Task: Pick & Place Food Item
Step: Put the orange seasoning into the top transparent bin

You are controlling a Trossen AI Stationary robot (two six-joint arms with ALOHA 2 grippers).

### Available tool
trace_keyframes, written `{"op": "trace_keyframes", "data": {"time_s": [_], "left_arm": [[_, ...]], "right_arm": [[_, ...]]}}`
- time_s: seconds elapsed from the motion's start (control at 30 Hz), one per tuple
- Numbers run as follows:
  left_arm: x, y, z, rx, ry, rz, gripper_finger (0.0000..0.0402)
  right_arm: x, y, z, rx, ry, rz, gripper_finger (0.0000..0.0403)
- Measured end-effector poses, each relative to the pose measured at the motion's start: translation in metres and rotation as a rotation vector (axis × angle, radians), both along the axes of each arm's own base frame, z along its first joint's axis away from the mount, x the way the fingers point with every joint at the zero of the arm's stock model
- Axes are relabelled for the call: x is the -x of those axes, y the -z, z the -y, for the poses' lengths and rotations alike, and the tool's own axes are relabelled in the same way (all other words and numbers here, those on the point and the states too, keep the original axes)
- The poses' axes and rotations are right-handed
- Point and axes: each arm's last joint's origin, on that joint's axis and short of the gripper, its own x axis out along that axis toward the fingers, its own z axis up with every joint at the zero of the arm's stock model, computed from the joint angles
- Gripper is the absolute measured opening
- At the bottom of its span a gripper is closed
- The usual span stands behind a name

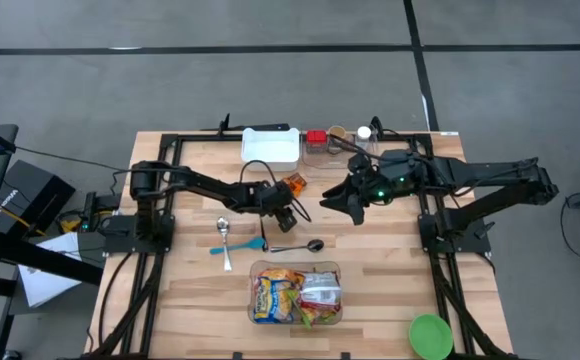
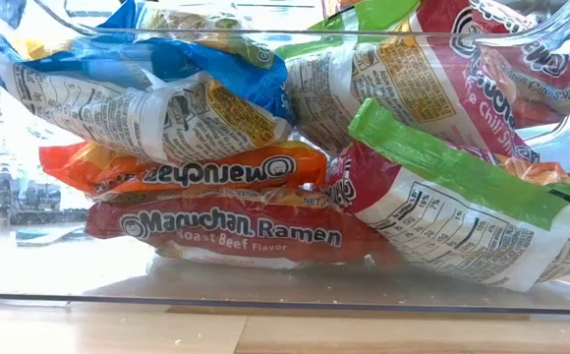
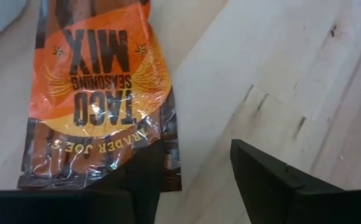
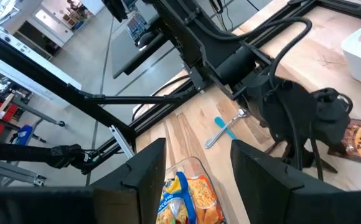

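The left tool (image 3: 193,180), fingers apart, straddles one edge of the taco seasoning packet (image 3: 99,93) lying flat on the bench (image 1: 390,290). The packet looks light, thin, crinkly and slippery, best pinched by that edge. The right tool (image 4: 193,168) hovers right of it, parted and empty.

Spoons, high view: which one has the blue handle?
The blue-handled spoon, lying crosswise just in front of the left claw. The silver spoon beside it and the dark spoon lack any blue.

Two dark jointed arms, looping black cables

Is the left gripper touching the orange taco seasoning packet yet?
Cannot tell. In the left wrist view one dark finger overlaps the orange taco seasoning packet's edge, but contact isn't plain.
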Motion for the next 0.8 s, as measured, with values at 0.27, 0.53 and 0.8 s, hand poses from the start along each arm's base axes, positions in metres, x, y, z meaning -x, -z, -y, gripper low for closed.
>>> {"op": "trace_keyframes", "data": {"time_s": [0.27,0.53,0.8], "left_arm": [[0.001,0.002,-0.002,0.026,0.001,-0.009,0.0069],[0.001,0.001,0.001,0.116,0.041,0.009,0.0003],[0.003,-0.039,0.011,0.184,0.139,0.141,0.0]], "right_arm": [[0.002,0.0,-0.003,0.0,-0.01,-0.002,0.0175],[0.002,0.001,-0.004,0.0,-0.017,-0.013,0.0175],[0.002,0.0,-0.006,0.0,-0.022,-0.012,0.0175]]}}
